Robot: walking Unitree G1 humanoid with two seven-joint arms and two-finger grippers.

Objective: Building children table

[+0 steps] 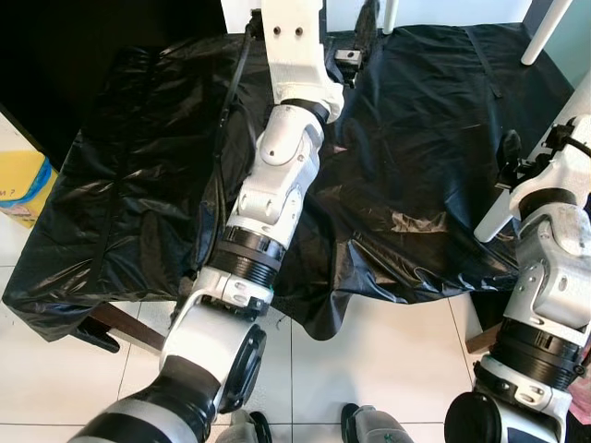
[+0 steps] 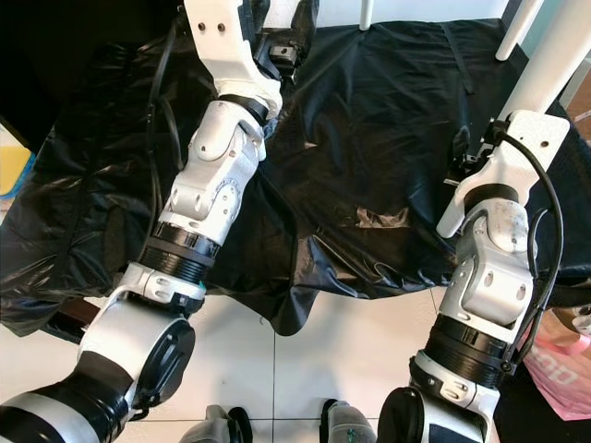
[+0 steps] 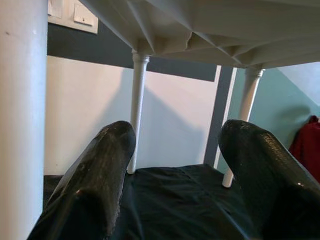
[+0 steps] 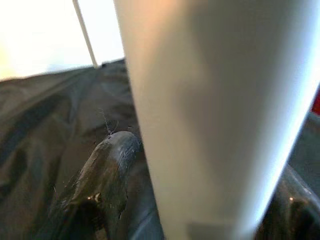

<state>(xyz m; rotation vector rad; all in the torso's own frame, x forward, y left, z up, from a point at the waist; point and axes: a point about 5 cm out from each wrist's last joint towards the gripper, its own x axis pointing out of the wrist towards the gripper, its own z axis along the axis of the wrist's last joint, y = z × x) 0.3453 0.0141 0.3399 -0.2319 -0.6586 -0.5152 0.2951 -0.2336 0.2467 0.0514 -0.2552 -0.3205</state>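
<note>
The white children's table stands on a black plastic sheet (image 1: 416, 138). Its ribbed underside (image 3: 200, 30) is overhead in the left wrist view. My left arm (image 1: 277, 175) reaches forward under the table. The left gripper (image 3: 175, 135) is open with nothing between its fingers, and a thick white leg (image 3: 22, 120) stands close beside it. Two thinner legs (image 3: 137, 110) stand farther off. On the right, my right gripper (image 4: 210, 160) is open around a slanted white table leg (image 2: 554, 65). One black finger (image 4: 110, 170) lies on each side of the leg.
More white legs (image 1: 547, 32) stand at the far edge of the sheet. A yellow box (image 1: 23, 189) is at the left. A pink bag (image 2: 559, 365) lies at the right. White tiled floor (image 1: 388, 360) lies before the sheet's front edge.
</note>
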